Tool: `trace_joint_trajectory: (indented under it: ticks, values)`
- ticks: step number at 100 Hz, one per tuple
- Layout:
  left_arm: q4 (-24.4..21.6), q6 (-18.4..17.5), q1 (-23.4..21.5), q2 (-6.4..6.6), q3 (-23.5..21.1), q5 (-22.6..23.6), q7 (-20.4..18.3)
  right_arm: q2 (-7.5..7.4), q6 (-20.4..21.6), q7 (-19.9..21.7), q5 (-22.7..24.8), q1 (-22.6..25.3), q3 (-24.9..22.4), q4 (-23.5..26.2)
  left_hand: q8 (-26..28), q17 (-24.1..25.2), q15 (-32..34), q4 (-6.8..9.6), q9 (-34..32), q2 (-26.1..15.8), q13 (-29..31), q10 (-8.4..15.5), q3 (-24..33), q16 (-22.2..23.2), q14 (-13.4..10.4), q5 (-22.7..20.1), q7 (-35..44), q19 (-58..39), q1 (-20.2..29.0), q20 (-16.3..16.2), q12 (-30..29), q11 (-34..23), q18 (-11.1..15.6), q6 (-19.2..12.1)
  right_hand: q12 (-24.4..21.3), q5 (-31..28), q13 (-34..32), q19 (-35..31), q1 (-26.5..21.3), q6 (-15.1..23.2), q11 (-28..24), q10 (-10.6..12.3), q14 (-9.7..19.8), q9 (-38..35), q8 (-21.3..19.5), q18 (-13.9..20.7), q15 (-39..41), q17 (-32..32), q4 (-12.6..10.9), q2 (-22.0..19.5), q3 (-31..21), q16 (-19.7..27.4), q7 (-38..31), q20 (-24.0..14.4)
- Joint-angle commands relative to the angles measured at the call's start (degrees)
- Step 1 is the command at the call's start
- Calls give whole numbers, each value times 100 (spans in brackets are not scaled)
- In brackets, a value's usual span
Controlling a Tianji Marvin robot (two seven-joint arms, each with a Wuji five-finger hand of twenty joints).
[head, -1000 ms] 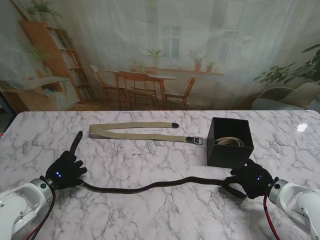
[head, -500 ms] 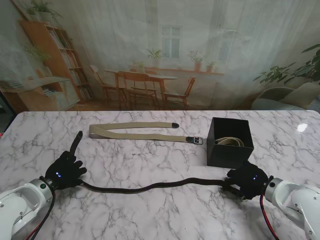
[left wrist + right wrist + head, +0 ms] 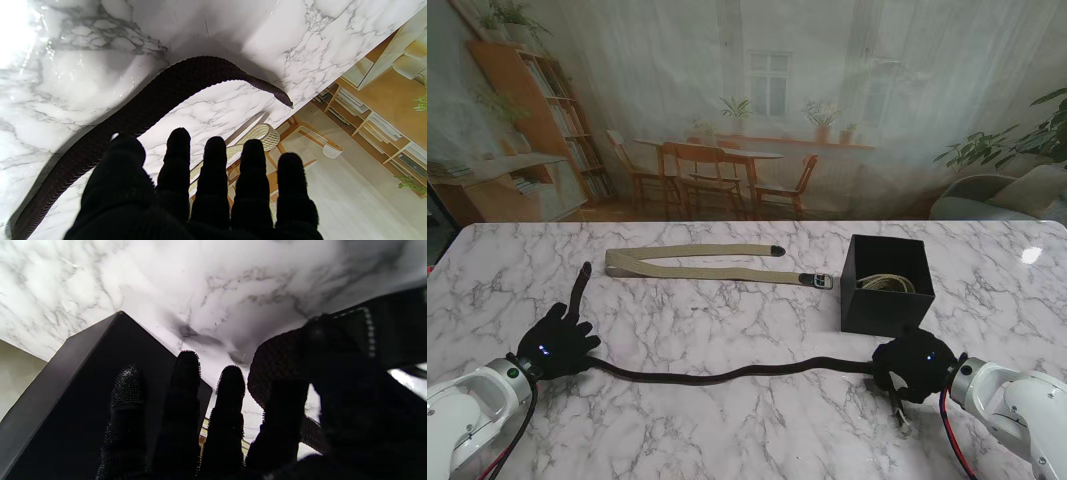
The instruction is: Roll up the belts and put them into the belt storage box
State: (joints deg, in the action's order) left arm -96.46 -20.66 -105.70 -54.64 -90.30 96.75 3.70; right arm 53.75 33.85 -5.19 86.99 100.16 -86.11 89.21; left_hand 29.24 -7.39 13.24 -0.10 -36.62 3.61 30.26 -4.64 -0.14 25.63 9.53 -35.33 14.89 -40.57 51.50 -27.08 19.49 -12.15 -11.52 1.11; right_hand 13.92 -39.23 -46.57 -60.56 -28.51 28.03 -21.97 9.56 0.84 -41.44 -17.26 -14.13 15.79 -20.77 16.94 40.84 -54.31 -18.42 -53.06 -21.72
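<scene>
Marble table: black belt stretched between your hands, box just beyond. Right hand grips buckle end; left hand flat, fingers spread, pinning tail. Loose pinning risks slip while rolling.

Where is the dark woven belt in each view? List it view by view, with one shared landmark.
Stand view: the dark woven belt runs across the marble between both hands.
Left wrist view: it curves over the marble beyond the fingers.
Right wrist view: its buckle end sits at the thumb.
Shared landmark: the beige woven belt.
</scene>
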Motion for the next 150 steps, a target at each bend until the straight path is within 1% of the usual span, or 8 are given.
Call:
trace_joint_trajectory:
  ticks: [1, 30, 52, 77, 88, 108, 121, 150]
  values:
    - [3, 13, -15, -8, 14, -1, -88, 50, 10, 25, -124, -33, 62, -93, 39, 67, 48, -72, 14, -262, 34, -114, -102, 62, 59, 62, 47, -139, 15, -112, -13, 42, -221, 160, 44, -358, 66, -93, 317, 147, -98, 23, 2, -118, -117, 63, -66, 11, 173, 20, 107, 33, -514, 28]
    - [-15, 25, -46, -11, -2, 9, -101, 154, -71, -101, -713, -131, 238, -343, 53, 64, 54, -72, 17, -250, 35, -115, -101, 65, 50, 51, 61, -140, 24, -114, -13, 39, -219, 151, -9, -1185, 99, -139, 371, -193, 4, -99, 44, -170, 139, 142, -7, -34, 98, -279, 184, 102, -1560, 7]
    - [-13, 26, -44, -12, 9, 6, -106, 217, -180, -344, -1042, -201, 379, -570, 61, 65, 55, -73, 36, -253, 34, -117, -99, 65, 49, 75, 53, -144, 29, -116, -16, 43, -216, 157, -23, -1381, -861, -336, 218, -616, -238, -386, 410, -2883, 283, 170, 352, -364, 68, -174, -94, -76, -1390, 26]
    - [-3, 20, -32, -9, 24, 4, -88, 219, -235, -616, -1053, -266, 505, -721, 44, 57, 60, -72, 35, -252, 40, -123, -97, 66, 61, 81, 35, -149, 39, -116, -17, 38, -223, 161, 719, -500, -1445, -560, -38, -1209, -847, -308, 683, -4189, 304, 271, 606, -704, -34, -117, -765, -311, -616, 39]
    - [12, 21, -25, -6, 29, 4, -59, 217, -214, -735, -1039, -285, 528, -752, 46, 55, 62, -71, 34, -253, 43, -121, -95, 68, 57, 85, 36, -152, 49, -117, -16, 35, -219, 169, 907, 775, -1725, -648, 235, -1771, -1339, -331, 712, -4232, 289, 198, 763, -859, -590, -301, -1219, -458, 1544, 79]
    - [18, 46, -33, -7, 30, 8, -36, 240, -286, -1080, -1106, -353, 631, -913, 42, 55, 65, -71, 37, -243, 47, -117, -93, 69, 48, 108, 27, -154, 67, -116, -14, 29, -217, 169, 1135, 2612, -2375, -736, -77, -1147, -2141, -803, 339, -4224, 269, -67, 1315, -1069, -938, -406, -1442, -788, 1198, 65]
    - [22, 57, -37, -9, 29, 1, -25, 273, -328, -1295, -1218, -382, 680, -1017, 35, 51, 68, -69, 38, -247, 48, -115, -88, 72, 59, 131, 15, -159, 84, -116, -13, 24, -211, 177, 1285, 2449, -2608, -744, -468, -228, -2493, -1082, 106, -4235, 293, -246, 1567, -1086, -983, -766, -1412, -908, 1145, 61]
    - [34, 71, -35, -8, 25, 3, 5, 357, -497, -1419, -1520, -384, 722, -1124, -1, 58, 74, -69, 37, -266, 57, -113, -95, 74, 46, 159, -11, -155, 88, -110, -6, 8, -207, 198, 1576, 1250, -2849, -766, -1119, 50, -3089, -1533, -346, -4226, 118, -505, 2045, -1061, -1000, -1648, -1340, -1031, 926, 12]
